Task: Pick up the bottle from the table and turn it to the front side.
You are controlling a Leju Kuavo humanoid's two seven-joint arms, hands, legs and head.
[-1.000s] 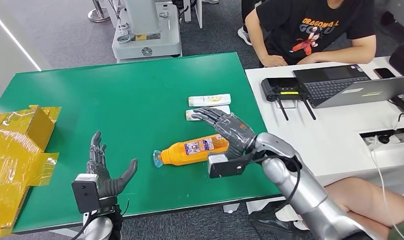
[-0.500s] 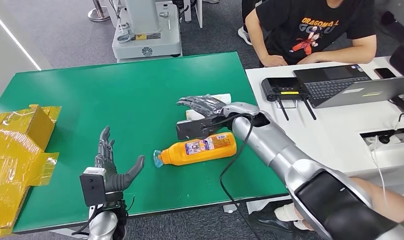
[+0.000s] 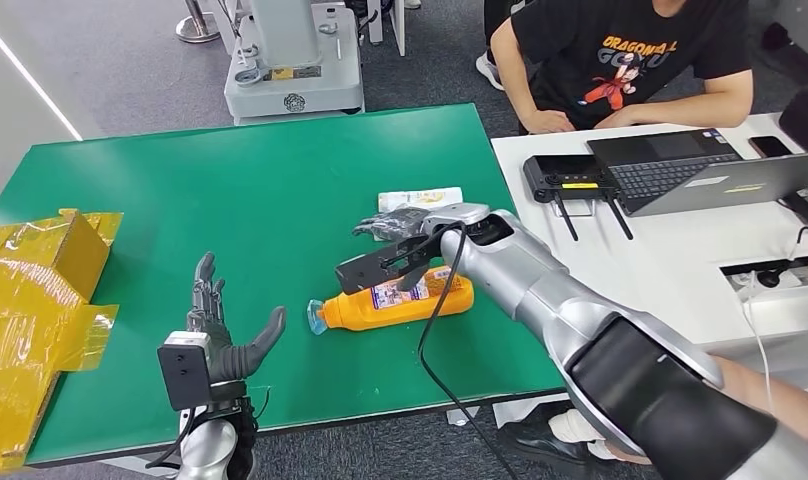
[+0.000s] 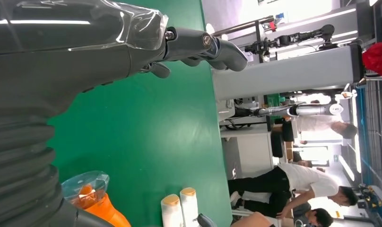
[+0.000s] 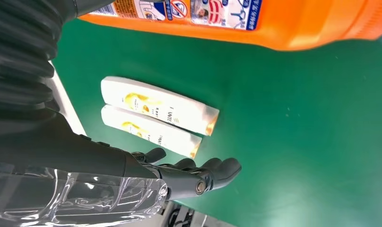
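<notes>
Bottle mid-table, far frm edges

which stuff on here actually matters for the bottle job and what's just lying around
Belongs to the job:
- orange bottle, lying on its side on the green table
- right hand, open above the bottle
- left hand, open

Just lying about:
- two white tubes side by side
- yellow wrapping
- laptop
- black router
</notes>
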